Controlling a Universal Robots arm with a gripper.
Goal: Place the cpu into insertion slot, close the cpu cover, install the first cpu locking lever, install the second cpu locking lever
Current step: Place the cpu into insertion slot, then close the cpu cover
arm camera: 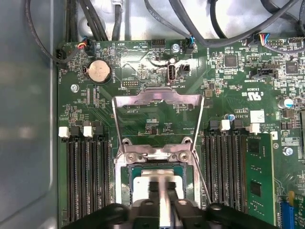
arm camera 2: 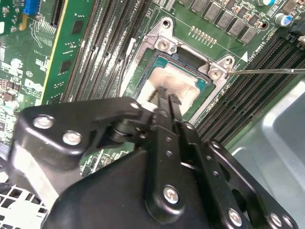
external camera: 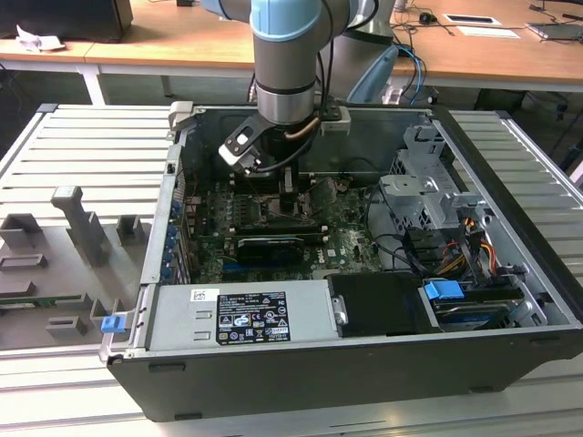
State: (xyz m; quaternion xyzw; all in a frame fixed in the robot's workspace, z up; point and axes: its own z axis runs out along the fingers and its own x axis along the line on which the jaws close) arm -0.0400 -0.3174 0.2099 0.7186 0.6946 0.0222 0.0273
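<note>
Green motherboard [arm camera: 228,90] inside computer case [external camera: 364,364] — gripper [arm camera 2: 164,93] narrow over cpu [arm camera 2: 186,83] in insertion slot [arm camera 2: 190,58] — cpu cover [arm camera: 157,97] raised

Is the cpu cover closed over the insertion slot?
No, in the first wrist view the cpu cover is swung open, leaving the cpu bare in the insertion slot.

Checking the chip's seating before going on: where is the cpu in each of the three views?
First wrist view: the cpu lies in the insertion slot, at the hinge end of the open cpu cover.
Second wrist view: the cpu lies inside the slot's silvery rim.
Exterior view: hidden under the arm, mid-motherboard.
Shared landmark: the black memory slots flanking the slot on both sides.
</note>
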